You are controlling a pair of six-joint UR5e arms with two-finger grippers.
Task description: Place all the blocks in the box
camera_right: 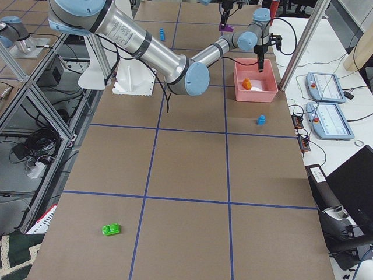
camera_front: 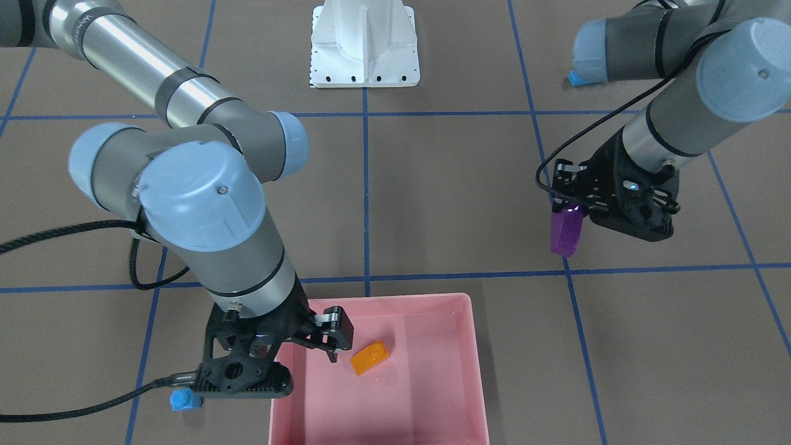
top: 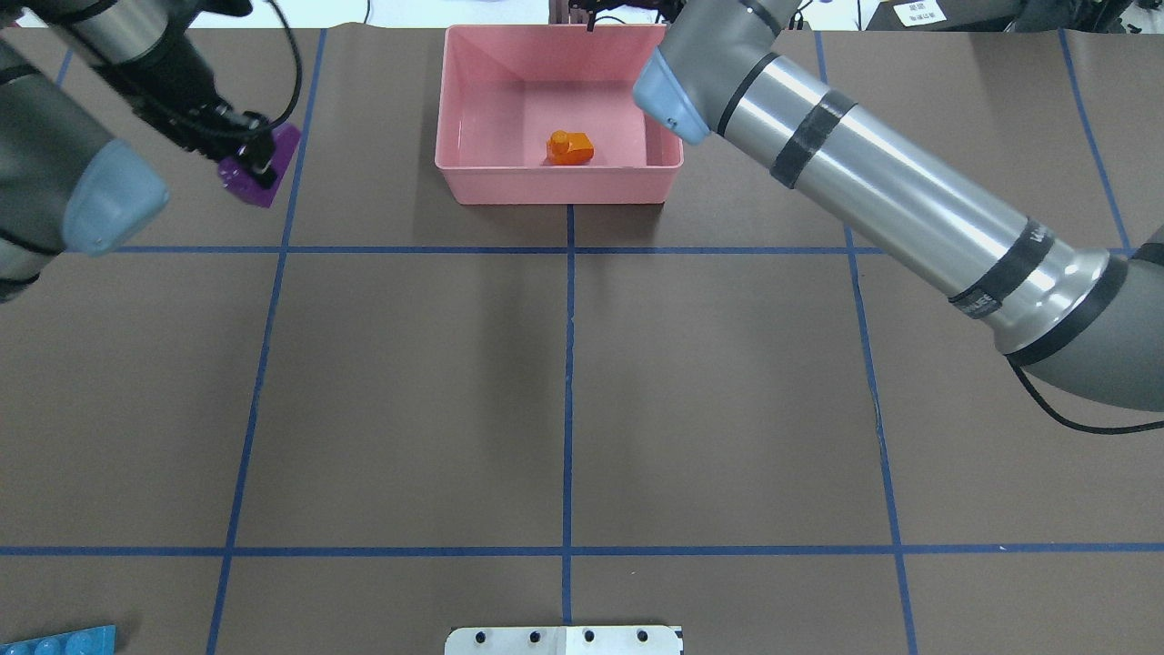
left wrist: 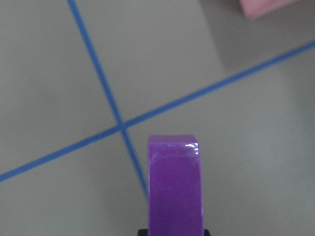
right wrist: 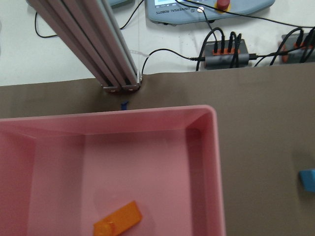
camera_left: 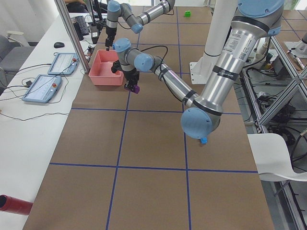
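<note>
My left gripper (camera_front: 569, 213) is shut on the purple curved wedge (camera_front: 566, 233) and holds it above the mat, well apart from the box; the wedge fills the bottom of the left wrist view (left wrist: 175, 189). My right gripper (camera_front: 326, 347) hangs open and empty over the pink box (camera_front: 474, 346). The orange one-stud block (camera_front: 369, 358) lies on its side on the box floor (right wrist: 118, 223). The small blue cube (camera_front: 184, 400) sits on the mat beside the box. The long blue bar (top: 59, 641) and the green block (camera_right: 111, 229) lie far from the box.
The white metal base (camera_front: 364, 46) stands at the robot's side of the table. An aluminium post (right wrist: 93, 44) and cables stand just behind the box. The right forearm (top: 891, 200) stretches across the table towards the box.
</note>
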